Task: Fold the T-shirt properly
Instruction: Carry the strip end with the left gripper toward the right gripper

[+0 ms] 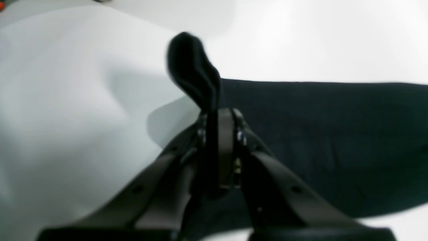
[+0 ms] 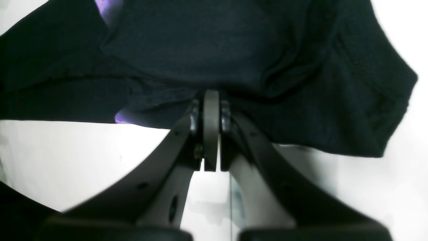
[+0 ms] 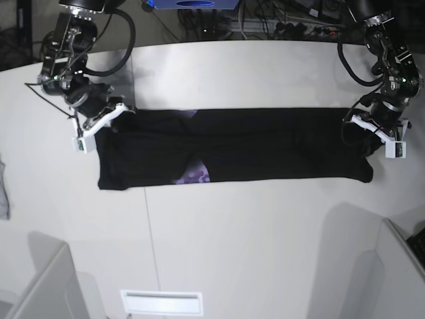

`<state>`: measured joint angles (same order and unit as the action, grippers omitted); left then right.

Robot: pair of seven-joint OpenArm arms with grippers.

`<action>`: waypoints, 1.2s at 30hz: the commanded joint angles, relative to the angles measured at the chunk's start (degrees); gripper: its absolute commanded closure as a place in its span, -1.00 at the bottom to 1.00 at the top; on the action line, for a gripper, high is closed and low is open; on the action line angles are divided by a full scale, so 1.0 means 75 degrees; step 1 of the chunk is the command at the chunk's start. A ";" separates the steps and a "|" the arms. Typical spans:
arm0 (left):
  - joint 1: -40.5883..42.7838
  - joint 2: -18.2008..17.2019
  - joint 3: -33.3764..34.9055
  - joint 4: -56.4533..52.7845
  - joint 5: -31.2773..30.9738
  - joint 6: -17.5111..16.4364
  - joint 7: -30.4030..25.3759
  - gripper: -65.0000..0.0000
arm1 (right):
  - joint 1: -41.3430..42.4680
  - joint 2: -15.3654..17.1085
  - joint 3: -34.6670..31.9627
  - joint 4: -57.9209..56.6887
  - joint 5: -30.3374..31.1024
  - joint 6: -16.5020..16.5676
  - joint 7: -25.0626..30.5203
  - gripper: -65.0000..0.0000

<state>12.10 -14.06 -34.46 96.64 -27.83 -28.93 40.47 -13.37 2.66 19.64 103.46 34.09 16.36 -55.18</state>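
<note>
Cloth fills the middle of what we see from the base view: the T-shirt (image 3: 265, 153) lies stretched as a long black band across the white table (image 3: 252, 239), running from 9 o'clock to 3 o'clock, with a patch of purple print peeping from a fold toward its 7 o'clock side. We find the left gripper (image 3: 369, 136) at the band's 3 o'clock end, and in its wrist view the left gripper (image 1: 219, 134) has its jaws pressed together on a pinch of the T-shirt (image 1: 317, 134), a black tuft of cloth rising beyond the fingertips toward 12 o'clock. At the 9 o'clock end sits the right gripper (image 3: 106, 121); in its own wrist view the right gripper (image 2: 210, 107) shows jaws together, their tips buried in the edge of the T-shirt (image 2: 214, 43), so we read it as clamped on the cloth. A grey cloth scrap (image 3: 3, 193) lies at the table's far 9 o'clock edge, well apart from the shirt.
</note>
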 commanded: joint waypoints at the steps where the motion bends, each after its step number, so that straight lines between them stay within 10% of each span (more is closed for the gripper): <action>1: -0.0072 -0.0029 -0.0042 0.0296 -0.0116 -0.0052 -0.0057 1.00 | 0.0065 0.0062 0.0025 0.0101 0.0091 0.0028 0.0142 1.00; 36: -0.0810 0.1108 0.3967 0.0823 -0.0139 0.1519 0.0518 1.00 | 0.0112 0.0273 0.0705 0.0078 0.0079 0.0028 0.0142 1.00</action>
<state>6.24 -5.58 -4.75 102.10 -28.32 -17.43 45.21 -13.06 4.36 24.69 103.13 33.93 16.34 -55.13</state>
